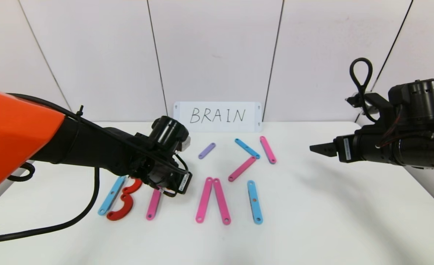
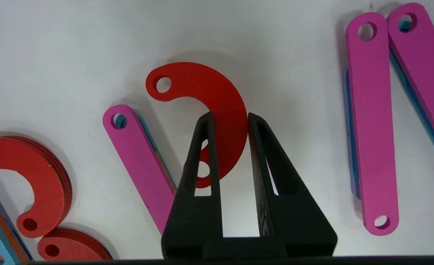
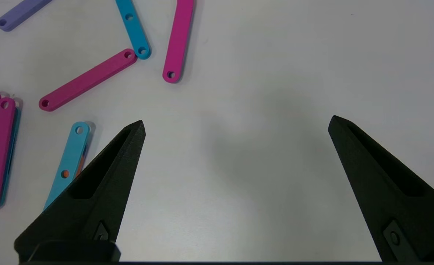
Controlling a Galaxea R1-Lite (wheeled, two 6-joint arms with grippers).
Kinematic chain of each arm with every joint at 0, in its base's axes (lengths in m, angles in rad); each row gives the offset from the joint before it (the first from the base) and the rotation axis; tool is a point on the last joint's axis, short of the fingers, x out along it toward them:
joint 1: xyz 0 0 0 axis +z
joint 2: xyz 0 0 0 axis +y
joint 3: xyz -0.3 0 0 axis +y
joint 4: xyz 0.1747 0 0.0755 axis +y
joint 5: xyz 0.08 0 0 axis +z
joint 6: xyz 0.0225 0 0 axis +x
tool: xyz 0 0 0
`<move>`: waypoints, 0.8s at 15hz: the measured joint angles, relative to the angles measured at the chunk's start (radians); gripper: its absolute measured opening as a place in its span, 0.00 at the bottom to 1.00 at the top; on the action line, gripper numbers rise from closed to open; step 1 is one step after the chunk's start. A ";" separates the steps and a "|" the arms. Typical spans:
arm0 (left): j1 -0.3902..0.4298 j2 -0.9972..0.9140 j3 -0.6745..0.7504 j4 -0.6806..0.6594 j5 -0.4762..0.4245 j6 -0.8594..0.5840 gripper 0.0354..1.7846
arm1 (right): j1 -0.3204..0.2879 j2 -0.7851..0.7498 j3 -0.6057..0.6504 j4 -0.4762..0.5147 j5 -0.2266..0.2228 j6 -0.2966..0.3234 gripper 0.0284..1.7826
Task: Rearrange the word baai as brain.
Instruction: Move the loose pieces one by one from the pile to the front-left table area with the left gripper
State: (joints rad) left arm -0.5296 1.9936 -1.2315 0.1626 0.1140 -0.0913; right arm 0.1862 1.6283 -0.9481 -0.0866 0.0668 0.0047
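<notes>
My left gripper (image 2: 229, 117) is shut on a red C-shaped arc (image 2: 217, 92), pinching its curved middle beside a pink strip (image 2: 139, 162). Whether the arc rests on the table I cannot tell. In the head view the left wrist (image 1: 165, 162) hides this arc. It hovers by the B, made of a light-blue strip (image 1: 110, 195) and two red arcs (image 1: 123, 206). Further right lie a pink strip (image 1: 153, 204), two pink strips (image 1: 213, 200) leaning into an A, and a light-blue strip (image 1: 254, 202). My right gripper (image 3: 237, 123) hangs open over bare table at the right.
Loose strips lie behind the row: purple (image 1: 206, 150), light-blue (image 1: 247, 148) and two pink (image 1: 267, 149) (image 1: 242, 169). A white card handwritten BRAIN (image 1: 217, 116) leans on the back wall. The left arm's cable (image 1: 73, 221) trails over the table's left side.
</notes>
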 joint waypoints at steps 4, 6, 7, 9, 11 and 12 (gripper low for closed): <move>0.016 0.024 -0.023 -0.001 0.000 0.001 0.15 | 0.000 0.000 0.001 0.000 0.000 0.000 0.98; 0.020 0.033 -0.026 0.000 -0.001 -0.001 0.14 | 0.001 0.000 0.001 0.000 0.000 0.000 0.98; 0.019 0.035 -0.026 0.000 -0.001 0.000 0.14 | 0.001 0.000 0.001 0.000 0.000 0.000 0.98; 0.020 0.040 -0.026 0.000 -0.002 0.000 0.15 | 0.001 0.000 0.001 0.000 0.000 0.000 0.98; 0.021 0.043 -0.026 0.000 -0.001 0.000 0.15 | 0.001 0.000 0.001 0.000 0.000 0.000 0.98; 0.020 0.043 -0.027 0.000 -0.002 0.000 0.14 | 0.001 0.000 0.001 0.000 0.000 0.000 0.98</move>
State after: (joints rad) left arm -0.5094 2.0368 -1.2585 0.1630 0.1123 -0.0909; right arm 0.1870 1.6283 -0.9466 -0.0864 0.0668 0.0043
